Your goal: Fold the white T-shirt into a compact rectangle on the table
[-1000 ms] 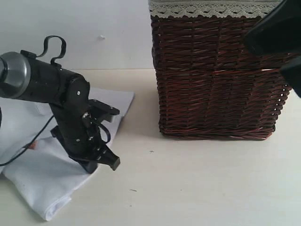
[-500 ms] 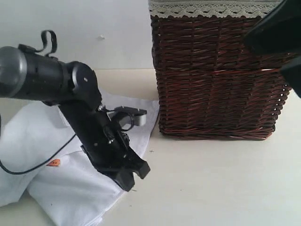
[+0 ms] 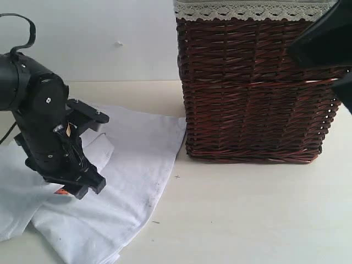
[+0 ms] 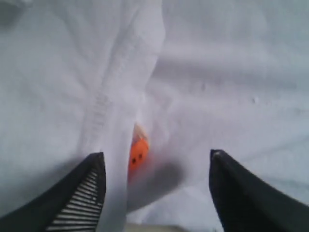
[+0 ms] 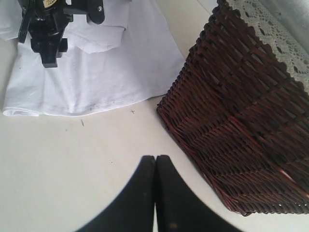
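Observation:
The white T-shirt [image 3: 132,165] lies spread on the left of the table [image 3: 247,209], with its right edge almost reaching the basket. My left gripper [image 3: 82,186] hovers low over the shirt's left part. In the left wrist view this gripper [image 4: 157,162] is open, its fingers [image 4: 84,193] wide apart, and a hemmed fold of cloth [image 4: 116,121] runs beside one finger. A small orange tag [image 4: 138,152] shows between the fingers. My right gripper [image 5: 155,162] is shut and empty above bare table, in front of the basket. No red letters show.
A dark brown wicker basket [image 3: 256,88] with lace trim [image 3: 247,10] stands at the back right, close to the shirt's edge. My right arm [image 3: 324,38] hangs dark over the basket's upper right. Bare table [image 5: 72,169] lies in front.
The left gripper carried the shirt's edge rightward towards the basket, then opened and drew back left. The shirt now lies wider and flatter. The right gripper has not moved.

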{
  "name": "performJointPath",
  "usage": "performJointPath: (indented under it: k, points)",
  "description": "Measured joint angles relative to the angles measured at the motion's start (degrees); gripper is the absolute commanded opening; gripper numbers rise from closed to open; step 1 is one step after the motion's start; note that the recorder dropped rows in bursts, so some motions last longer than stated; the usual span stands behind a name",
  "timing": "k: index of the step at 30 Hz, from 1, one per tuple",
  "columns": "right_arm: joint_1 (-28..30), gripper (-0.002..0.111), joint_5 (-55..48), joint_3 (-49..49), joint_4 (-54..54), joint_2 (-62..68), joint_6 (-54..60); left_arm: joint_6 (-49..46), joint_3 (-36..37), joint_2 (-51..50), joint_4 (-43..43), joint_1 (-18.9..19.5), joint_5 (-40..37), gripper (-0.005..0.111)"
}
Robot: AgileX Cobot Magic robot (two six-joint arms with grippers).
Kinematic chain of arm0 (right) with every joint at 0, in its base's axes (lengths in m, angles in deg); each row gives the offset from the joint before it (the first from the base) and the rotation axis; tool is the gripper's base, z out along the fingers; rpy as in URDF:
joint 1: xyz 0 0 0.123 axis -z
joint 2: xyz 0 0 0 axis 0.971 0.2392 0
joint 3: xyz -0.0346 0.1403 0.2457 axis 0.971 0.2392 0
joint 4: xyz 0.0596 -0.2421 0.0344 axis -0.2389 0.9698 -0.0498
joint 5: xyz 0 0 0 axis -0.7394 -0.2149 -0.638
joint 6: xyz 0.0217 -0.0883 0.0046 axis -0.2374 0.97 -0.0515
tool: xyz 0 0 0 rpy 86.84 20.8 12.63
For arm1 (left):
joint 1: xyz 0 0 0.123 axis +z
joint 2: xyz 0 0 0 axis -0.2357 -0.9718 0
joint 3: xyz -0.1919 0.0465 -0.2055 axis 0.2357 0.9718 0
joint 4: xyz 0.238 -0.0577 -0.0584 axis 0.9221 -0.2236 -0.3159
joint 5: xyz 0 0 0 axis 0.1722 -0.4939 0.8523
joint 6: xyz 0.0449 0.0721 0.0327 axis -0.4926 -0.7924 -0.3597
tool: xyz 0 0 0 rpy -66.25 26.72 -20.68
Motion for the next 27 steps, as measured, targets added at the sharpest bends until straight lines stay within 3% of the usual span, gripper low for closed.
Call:
performJointPath:
  k: [4,8,15,18,22,27]
  points:
    - [0.00,0.000,-0.09,0.00,0.00,0.00,0.00,3.87,1.32,-0.89,6.12,0.00,6.70,0.062]
    - [0.00,0.000,-0.22,0.00,0.00,0.00,0.00,13.10,2.14,-3.76,18.37,0.00,6.58,0.062]
    - [0.00,0.000,-0.22,0.00,0.00,0.00,0.00,16.19,2.25,-5.85,21.50,0.09,7.08,0.061]
    - [0.00,0.000,-0.22,0.00,0.00,0.00,0.00,18.10,2.25,-5.85,23.76,0.09,7.49,0.042]
    - [0.00,0.000,-0.22,0.39,0.00,0.00,0.00,22.69,2.25,-5.85,29.52,0.09,5.67,0.000]
    - [0.00,0.000,-0.22,2.25,0.00,0.00,0.00,23.74,2.25,-5.85,31.15,0.09,5.40,0.000]
